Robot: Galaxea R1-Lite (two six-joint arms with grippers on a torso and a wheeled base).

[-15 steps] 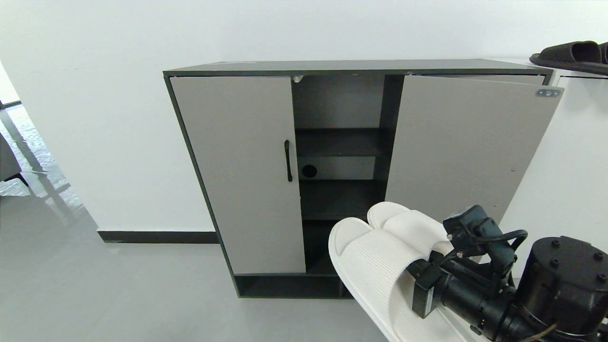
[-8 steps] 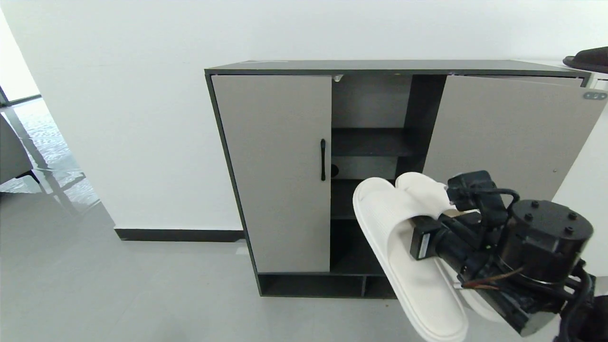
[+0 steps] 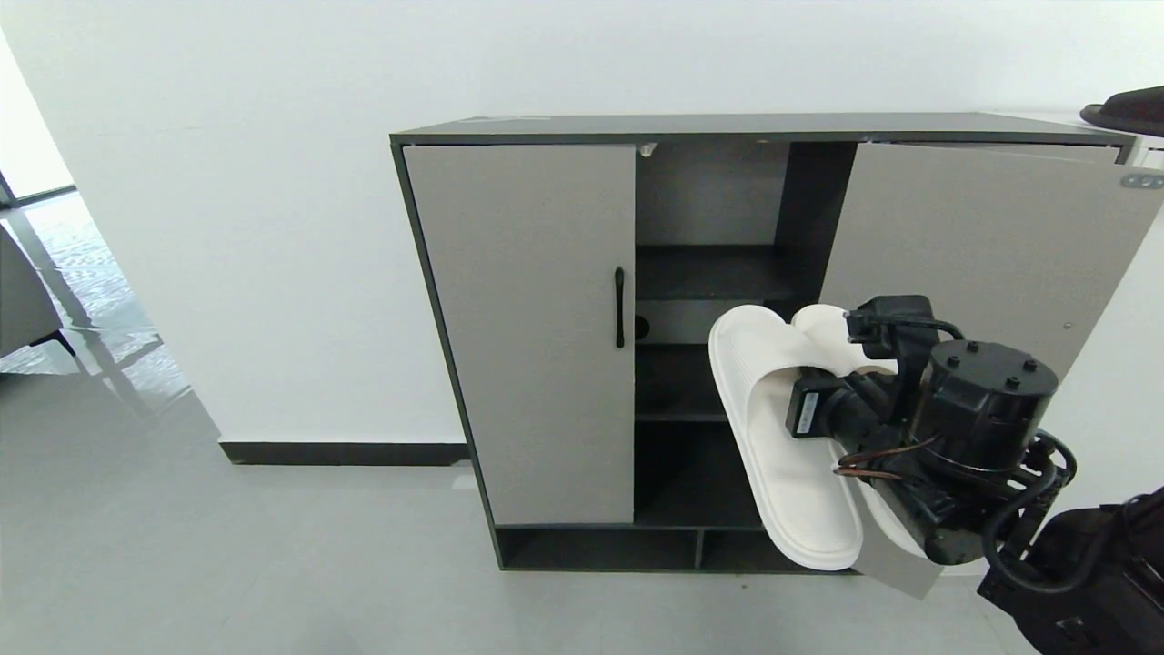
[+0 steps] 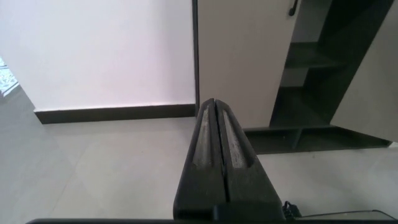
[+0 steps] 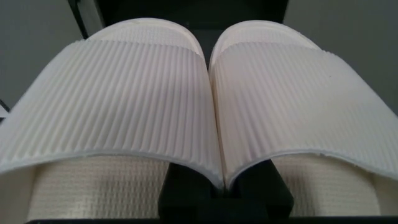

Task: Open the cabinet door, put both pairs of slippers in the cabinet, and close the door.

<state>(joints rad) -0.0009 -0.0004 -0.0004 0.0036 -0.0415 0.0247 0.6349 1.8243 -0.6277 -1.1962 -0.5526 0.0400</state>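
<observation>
The dark cabinet (image 3: 727,125) has its left grey door (image 3: 518,327) shut, with a black handle (image 3: 619,307). Its right door (image 3: 964,246) is swung open, showing dark shelves (image 3: 700,273). My right gripper (image 3: 805,405) is shut on a pair of white slippers (image 3: 773,446), holding them side by side, toes toward the open compartment and level with the middle shelves. In the right wrist view the slippers' ribbed straps (image 5: 124,99) arch over the gripper (image 5: 224,186). My left gripper (image 4: 214,106) is shut on nothing, low over the floor left of the cabinet (image 4: 242,56). A black slipper (image 3: 1128,107) lies on a white surface at the right.
A white wall with a black skirting board (image 3: 336,452) runs behind the cabinet. Grey floor (image 3: 227,564) stretches open to the left and in front. A chair leg (image 3: 36,341) shows at the far left edge.
The head view has shifted. My right arm has lifted the white slippers from low in front of the cabinet up and closer to the open compartment.
</observation>
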